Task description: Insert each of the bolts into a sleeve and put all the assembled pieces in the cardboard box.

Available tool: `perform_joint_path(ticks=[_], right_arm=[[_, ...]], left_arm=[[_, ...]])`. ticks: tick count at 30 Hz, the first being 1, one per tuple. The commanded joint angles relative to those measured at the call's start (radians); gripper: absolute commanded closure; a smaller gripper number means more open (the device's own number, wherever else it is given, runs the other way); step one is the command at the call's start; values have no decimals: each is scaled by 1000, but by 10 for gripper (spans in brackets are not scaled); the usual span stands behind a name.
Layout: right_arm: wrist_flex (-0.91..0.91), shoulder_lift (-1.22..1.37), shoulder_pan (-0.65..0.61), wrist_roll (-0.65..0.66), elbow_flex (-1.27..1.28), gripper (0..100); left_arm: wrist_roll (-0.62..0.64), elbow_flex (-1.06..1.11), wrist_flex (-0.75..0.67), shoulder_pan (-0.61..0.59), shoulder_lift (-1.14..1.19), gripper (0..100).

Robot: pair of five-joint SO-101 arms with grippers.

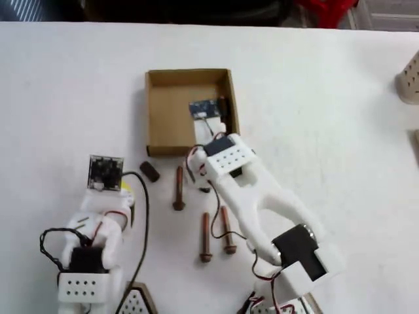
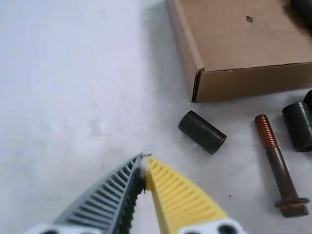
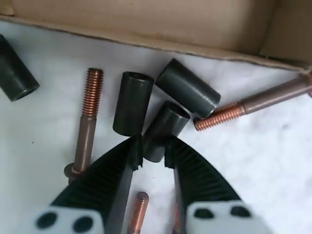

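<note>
The right hand (image 3: 151,148), narrowly parted, straddles a sleeve (image 3: 165,129) at its near end; I'd seat it deeper before squeezing. The left hand (image 2: 144,163) is closed, empty.

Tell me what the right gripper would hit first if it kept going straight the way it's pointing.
The dark cylindrical sleeve lying right at the right gripper, though whether they already touch is unclear. Farther along that line is the brown cardboard box's wall.
</note>
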Motion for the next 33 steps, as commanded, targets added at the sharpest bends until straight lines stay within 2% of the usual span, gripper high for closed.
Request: perform_joint_path(ticks=[1, 5, 9, 14, 20, 33], right_arm=[[-10, -48, -7, -15, -3, 852], [-10, -47, -7, -78, -2, 804], [-12, -31, -8, -87, -2, 804], [-99, 94, -10, -87, -12, 804], [-35, 102, -36, -89, -55, 804], [-31, 143, -44, -89, -55, 804]], left_arm=[[-9, -5, 0, 18, -12, 974], [-9, -5, 0, 18, -12, 974], [-9, -5, 0, 18, -12, 974], [-9, -5, 0, 18, -12, 975], [-9, -5, 0, 18, -12, 975], [-9, -5, 0, 18, -12, 976]])
